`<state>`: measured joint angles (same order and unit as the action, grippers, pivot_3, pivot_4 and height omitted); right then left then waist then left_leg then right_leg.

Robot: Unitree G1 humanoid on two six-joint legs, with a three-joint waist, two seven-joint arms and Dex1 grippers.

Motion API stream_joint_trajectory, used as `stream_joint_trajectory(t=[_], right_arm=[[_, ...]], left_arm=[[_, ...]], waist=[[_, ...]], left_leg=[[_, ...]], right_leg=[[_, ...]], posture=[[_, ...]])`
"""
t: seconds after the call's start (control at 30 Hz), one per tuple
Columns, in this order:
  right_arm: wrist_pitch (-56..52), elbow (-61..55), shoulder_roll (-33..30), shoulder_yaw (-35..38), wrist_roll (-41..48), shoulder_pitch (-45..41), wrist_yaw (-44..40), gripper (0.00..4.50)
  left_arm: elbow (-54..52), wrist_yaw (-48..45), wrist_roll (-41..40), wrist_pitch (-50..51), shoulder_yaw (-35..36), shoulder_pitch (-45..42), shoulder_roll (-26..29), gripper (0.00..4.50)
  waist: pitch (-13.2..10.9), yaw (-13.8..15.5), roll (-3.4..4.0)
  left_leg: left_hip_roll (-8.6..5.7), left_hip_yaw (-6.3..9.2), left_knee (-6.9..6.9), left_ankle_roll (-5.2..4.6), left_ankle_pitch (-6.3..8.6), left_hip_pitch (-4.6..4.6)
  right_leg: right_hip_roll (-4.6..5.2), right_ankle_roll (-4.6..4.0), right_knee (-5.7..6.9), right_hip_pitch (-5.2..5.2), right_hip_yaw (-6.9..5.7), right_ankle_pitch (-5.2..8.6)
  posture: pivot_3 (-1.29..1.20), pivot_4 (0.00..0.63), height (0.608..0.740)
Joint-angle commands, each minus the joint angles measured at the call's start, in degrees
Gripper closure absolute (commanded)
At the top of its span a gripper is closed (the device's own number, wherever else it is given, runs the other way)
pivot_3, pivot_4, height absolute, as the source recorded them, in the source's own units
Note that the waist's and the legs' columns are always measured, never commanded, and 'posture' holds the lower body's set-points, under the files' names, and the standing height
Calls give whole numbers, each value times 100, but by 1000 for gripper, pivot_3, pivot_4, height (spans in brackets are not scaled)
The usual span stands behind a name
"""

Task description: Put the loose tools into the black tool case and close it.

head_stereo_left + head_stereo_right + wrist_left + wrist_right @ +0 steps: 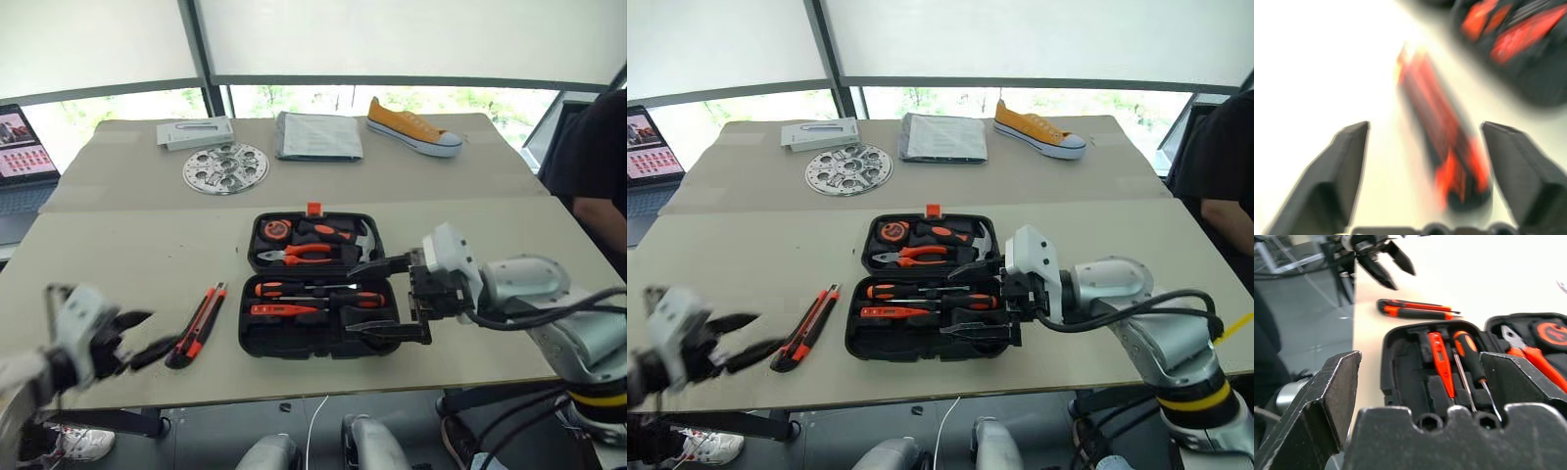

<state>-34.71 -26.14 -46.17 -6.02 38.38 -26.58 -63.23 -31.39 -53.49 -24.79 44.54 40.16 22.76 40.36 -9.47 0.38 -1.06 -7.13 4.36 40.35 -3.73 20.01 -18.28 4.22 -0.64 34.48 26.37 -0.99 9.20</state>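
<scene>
beige tabletop [127,255] first: your left gripper [137,338] gapes empty just short of the orange-and-black utility knife [199,323], lined up for a grab, though blur hides whether it touches. right gripper [390,299] hangs spread over the open black plastic tool case [315,284], likely steadying it. screwdrivers [313,299] sit inside.

Beige table [118,245] w/ bright windows [294,98] behind, grey floor [206,431] below.

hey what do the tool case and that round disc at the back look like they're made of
Tool case: probably black moulded plastic, matt, with shaped recesses holding the tools. Round disc: looks like shiny metal, silvery and reflective, with cut-out holes; exact metal unclear.
</scene>
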Motion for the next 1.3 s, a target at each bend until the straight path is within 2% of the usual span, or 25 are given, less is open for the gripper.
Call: stream_joint_trajectory(t=[0.03,0.23,0.37,0.63,0.77,0.8,0.83,0.87,0.93,1.03,1.17,1.23,1.3], right_arm=[[288,133,49,-53,-136,-135,-302,0],[282,66,126,-118,-196,-86,-355,0],[252,-91,147,-75,-219,102,-209,0],[308,-348,178,-72,-388,324,42,0],[264,-400,155,-13,-397,360,112,0],[245,-425,136,12,-387,374,131,0],[238,-438,118,33,-377,387,139,0],[206,-466,91,69,-357,416,166,0],[136,-531,33,145,-309,484,214,0],[-34,-694,-95,306,-124,637,281,0],[-364,-1045,-343,674,316,1006,297,0],[-443,-1228,-458,810,415,1212,335,0],[-415,-1373,-513,896,340,1372,463,0]], left_arm=[[-752,270,-123,-7,346,378,-123,78],[-943,1160,-319,746,-144,-295,-131,78],[-1177,1771,-406,1497,-1039,-960,-95,78],[-673,2390,41,1848,-2382,-1127,78,78],[-486,2445,80,1840,-2558,-1215,76,1116],[-432,2390,72,1762,-2556,-1198,95,1583],[-405,2359,66,1714,-2556,-1187,105,1770],[-328,2297,59,1652,-2531,-1188,145,2252],[-152,2149,7,1532,-2441,-1276,225,2733],[177,1760,-129,1108,-2289,-1664,408,2744],[279,74,-520,-232,-2462,-2451,1011,2744],[368,-634,-795,-395,-2711,-2904,1259,2744],[752,-1215,-607,-672,-3384,-3629,1455,2744]], waist=[[1,92,-2],[3,182,-5],[4,159,-4],[5,31,-2],[14,55,15],[15,55,18],[18,53,22],[20,52,25],[23,56,30],[24,71,33],[13,131,14],[13,135,15],[14,116,15]], left_leg=[[1,2,0,13,8,3],[0,2,3,16,9,5],[0,1,1,16,9,12],[-1,0,-6,16,9,11],[-3,-1,-7,22,7,20],[-2,-1,-7,22,7,21],[-2,0,-7,22,7,23],[-3,-1,-7,22,7,25],[-3,-1,-9,23,7,28],[-3,-1,-9,24,6,28],[0,3,-6,28,4,8],[-2,3,-2,28,4,3],[-5,2,-2,28,4,4]], right_leg=[[4,2,-3,-9,-2,-1],[8,8,1,-16,-1,-7],[3,1,13,-9,2,-12],[-2,-2,4,-3,2,-12],[4,-1,6,-15,6,-12],[4,-1,9,-16,6,-12],[4,-1,11,-16,7,-12],[4,0,15,-16,9,-11],[4,0,20,-15,9,-11],[4,-1,22,-14,9,-11],[4,-2,23,-1,1,-11],[9,-3,17,-1,-4,-12],[10,-2,6,-4,-4,-12]], posture=[[0,150,740],[0,150,740],[0,150,740],[0,150,740],[0,150,740],[0,150,740],[0,150,740],[0,150,740],[0,150,740],[0,150,740],[0,150,740],[0,150,740],[0,150,740]])
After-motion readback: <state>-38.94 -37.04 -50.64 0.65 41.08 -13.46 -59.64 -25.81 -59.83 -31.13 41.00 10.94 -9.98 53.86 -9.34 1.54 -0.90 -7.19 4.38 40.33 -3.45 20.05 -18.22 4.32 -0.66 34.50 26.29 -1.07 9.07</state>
